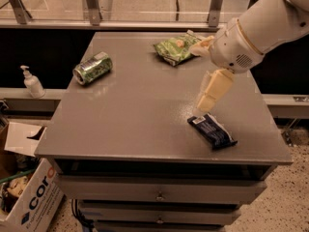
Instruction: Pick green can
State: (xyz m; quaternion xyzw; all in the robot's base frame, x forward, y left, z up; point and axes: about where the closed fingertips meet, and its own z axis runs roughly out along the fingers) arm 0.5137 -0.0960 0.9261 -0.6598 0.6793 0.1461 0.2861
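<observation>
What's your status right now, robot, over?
Gripper open, above table's right side, near dark packet. Green can on its side, far left, untouched. Nothing lies between.

the white arm (275, 18) comes in from the upper right corner of the view, its thick rounded wrist (236, 52) angled down and to the left. the gripper (199, 76) sits right of centre. its two cream fingers (213, 88) are spread wide apart: one points steeply down and a little left, the other juts out leftward, higher up.
</observation>
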